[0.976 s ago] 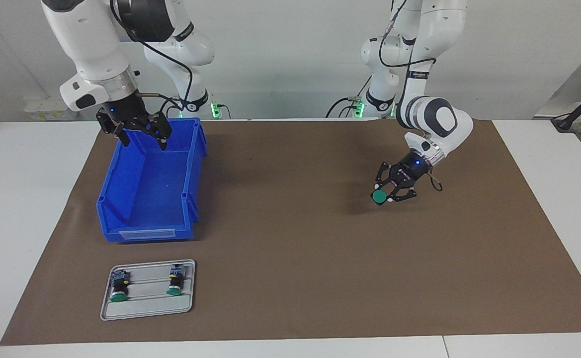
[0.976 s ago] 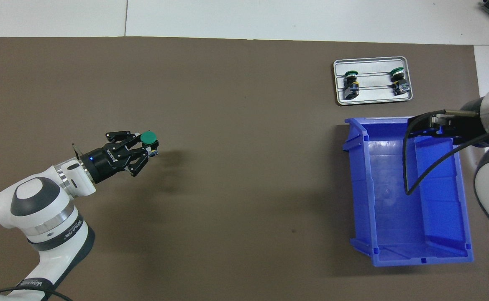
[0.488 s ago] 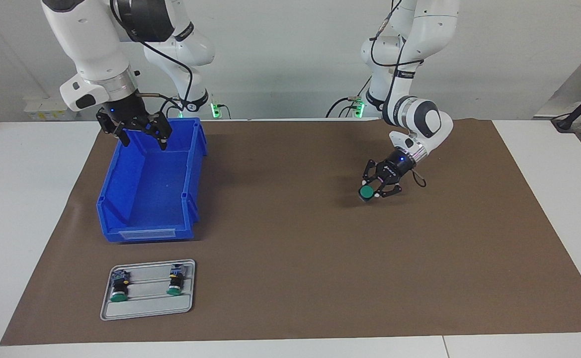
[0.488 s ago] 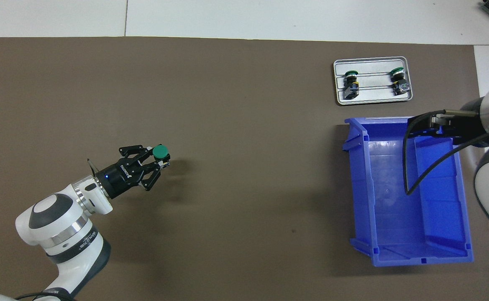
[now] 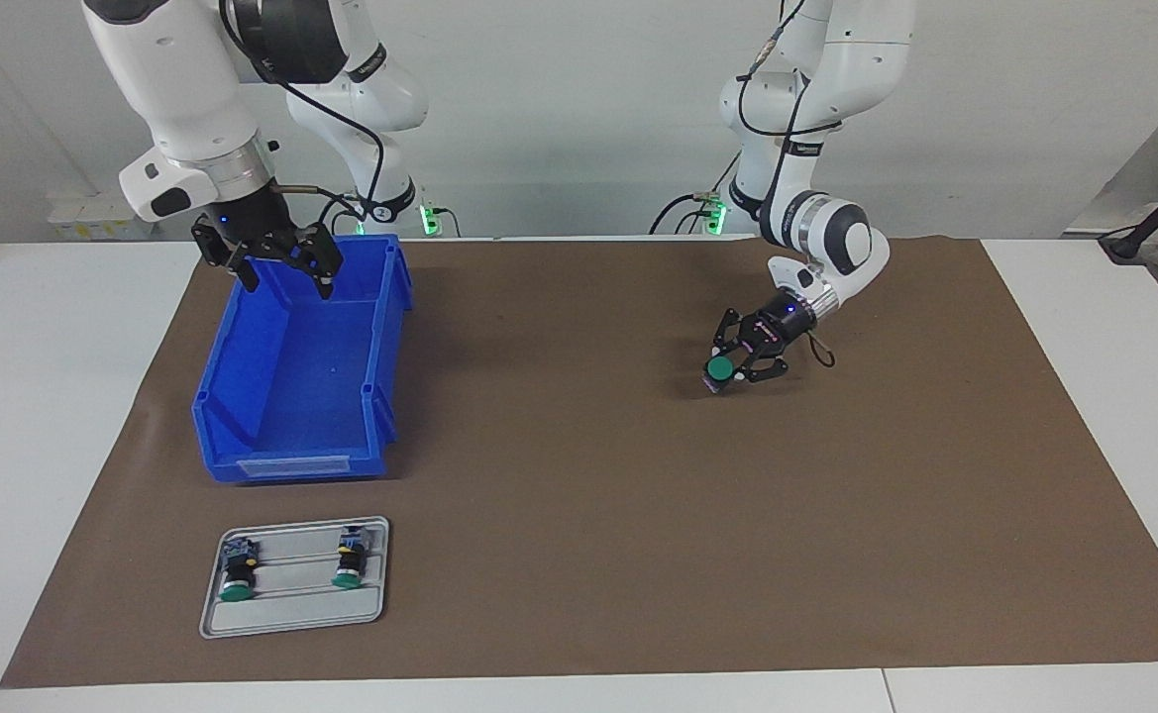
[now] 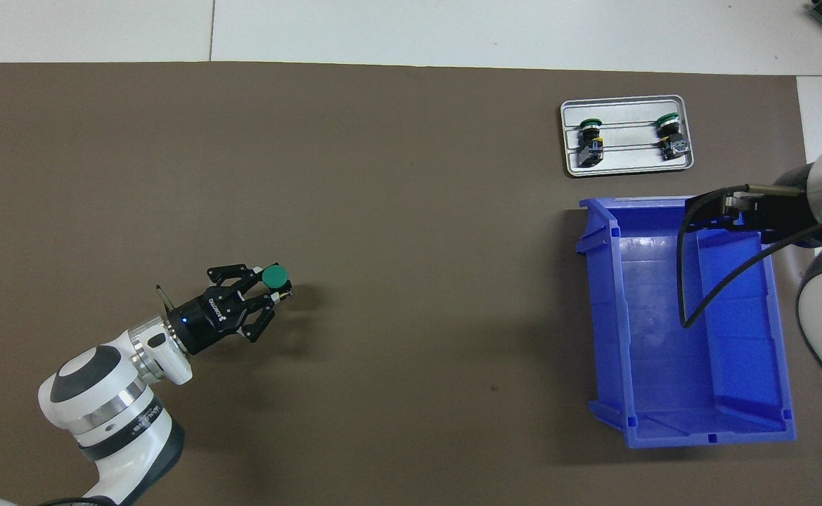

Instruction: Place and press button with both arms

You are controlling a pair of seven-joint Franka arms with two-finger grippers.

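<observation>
The button [image 5: 720, 369] is held in the left gripper [image 5: 737, 364], jaws closed on its body, green cap turned up. It hangs low over the brown mat [image 5: 588, 515], toward the left arm's end of the worktop; it does not touch the mat.

The right gripper [image 5: 283, 275] hangs over the tray-side end of the blue bin [image 5: 242, 436], jaws spread and holding nothing.

The bin sits on the mat toward the right arm's end. Farther from the robots than the bin lies a grey tray [image 5: 291, 614] carrying two more buttons [image 5: 236, 574], [image 5: 349, 563], side by side and apart, caps pointing away from the robots.

The mat covers most of the white worktop [image 5: 44, 396]; white margins show at both ends. A plain pale wall [image 5: 559, 109] rises at the robots' side. Green indicator lights [image 5: 429, 218] glow at the arm bases.
</observation>
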